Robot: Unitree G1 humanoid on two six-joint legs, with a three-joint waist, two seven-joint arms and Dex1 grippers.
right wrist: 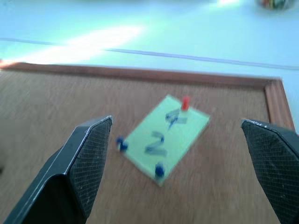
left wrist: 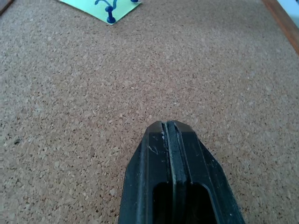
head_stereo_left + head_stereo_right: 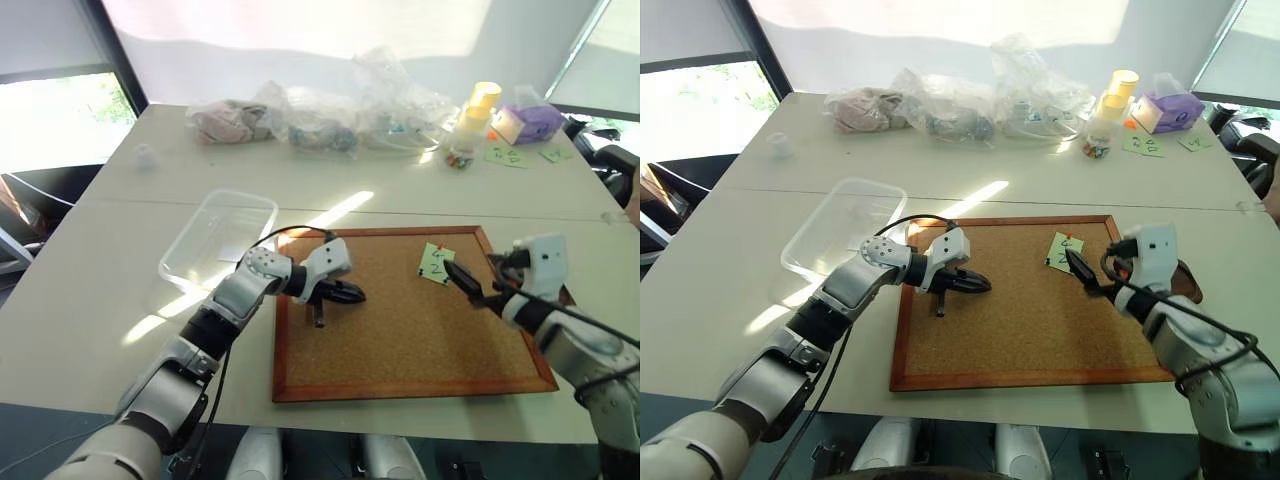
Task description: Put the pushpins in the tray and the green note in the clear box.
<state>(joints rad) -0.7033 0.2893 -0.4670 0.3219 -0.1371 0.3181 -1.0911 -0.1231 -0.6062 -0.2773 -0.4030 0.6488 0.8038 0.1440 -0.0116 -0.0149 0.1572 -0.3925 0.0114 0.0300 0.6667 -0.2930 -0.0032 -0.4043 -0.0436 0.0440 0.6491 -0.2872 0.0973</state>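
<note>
while the note [image 1: 164, 137] is pinned flat near the far right corner of the cork board [image 3: 400, 340], the step in hand looks like pulling a pin, and the right gripper [image 3: 462, 279] sits just beside the note with its jaws spread wide, aimed at it. three pins show in the right wrist view: a red pin [image 1: 185, 103] at the far corner and two blue pins [image 1: 121, 143] on the near edges. to do this well, i would line the fingers up on one pin head alone, close on the head and not the paper, and pull straight out along the pin so the note does not tear or lift with it. the red one stands tallest and seems the easiest to take first.

the left gripper [image 3: 345, 292] hangs over the bare cork at the board's left part, jaws pressed together, holding nothing.

the clear box [image 3: 215, 240] lies on the table just off the board's far left corner and looks empty. the tray [image 3: 1185, 282] is mostly hidden behind the right gripper at the board's right edge; i cannot tell what is in it.
</note>
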